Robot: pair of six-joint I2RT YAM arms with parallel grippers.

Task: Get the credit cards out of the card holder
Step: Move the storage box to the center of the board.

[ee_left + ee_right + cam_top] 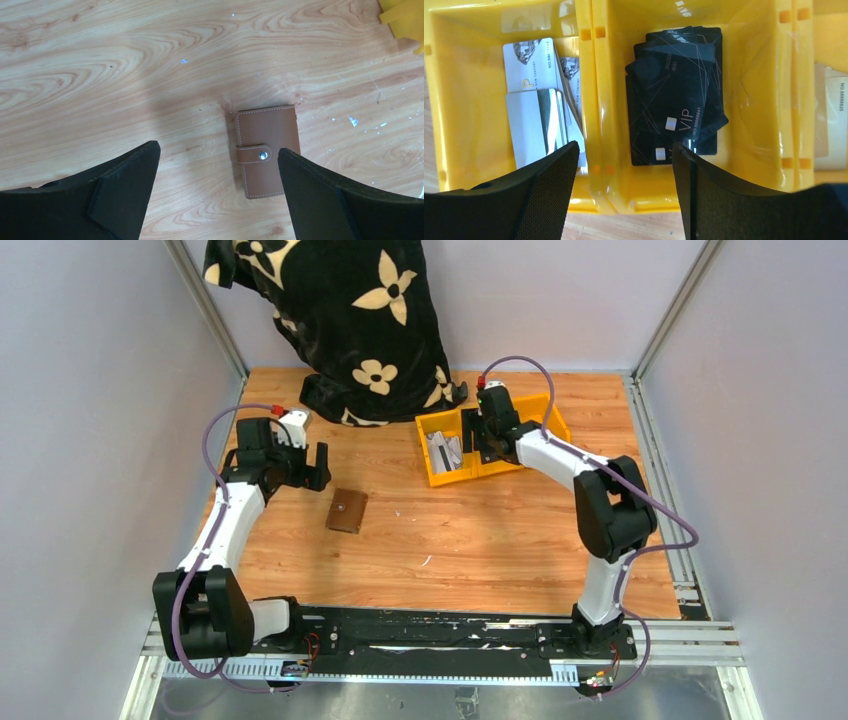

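Note:
The card holder [347, 511] is a brown leather-like wallet lying flat on the wooden table, its tab snapped shut [268, 150]. My left gripper [300, 466] hovers above it, open [217, 150], with the holder just inside the right finger. My right gripper [487, 445] hangs over the yellow bins, open [624, 147], nothing between its fingers. Pale white credit cards [529, 65] and a silvery one [536, 125] lie in the left bin. Black VIP cards [674, 100] are stacked in the middle bin.
The yellow bins [440, 475] stand side by side at the back right; their shared wall [594, 75] lies between my right fingers. Another pale card [831, 115] shows in the far-right bin. A black cloth with cream flowers [350, 320] is heaped at the back.

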